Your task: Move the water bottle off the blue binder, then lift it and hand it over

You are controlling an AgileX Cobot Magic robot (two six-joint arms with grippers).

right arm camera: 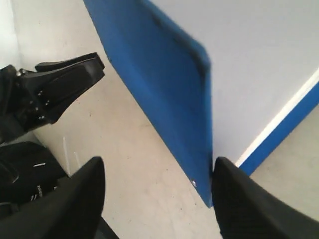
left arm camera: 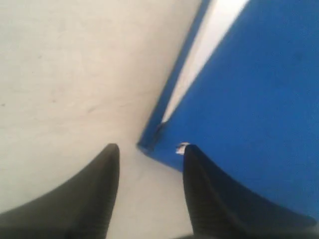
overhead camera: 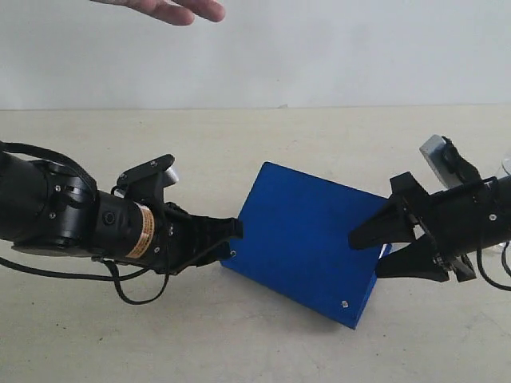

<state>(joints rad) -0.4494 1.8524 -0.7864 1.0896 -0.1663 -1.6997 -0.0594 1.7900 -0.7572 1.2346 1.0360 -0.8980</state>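
blue binder point(overhead camera: 307, 239) | lying on beige table point(overhead camera: 239, 144) | white wall point(overhead camera: 319, 48) behind

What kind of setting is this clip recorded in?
Probably a robot lab bench: bare pale tabletop, plain white wall, and a blue binder between the left gripper and right gripper.

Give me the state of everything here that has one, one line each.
blue binder: covers parted at one edge, with a pale gap showing between them; nothing on top.
left gripper: open, fingertips at the binder's left corner.
right gripper: open, jaws spread wide at the binder's right edge.
person's hand: open, fingers stretched out.
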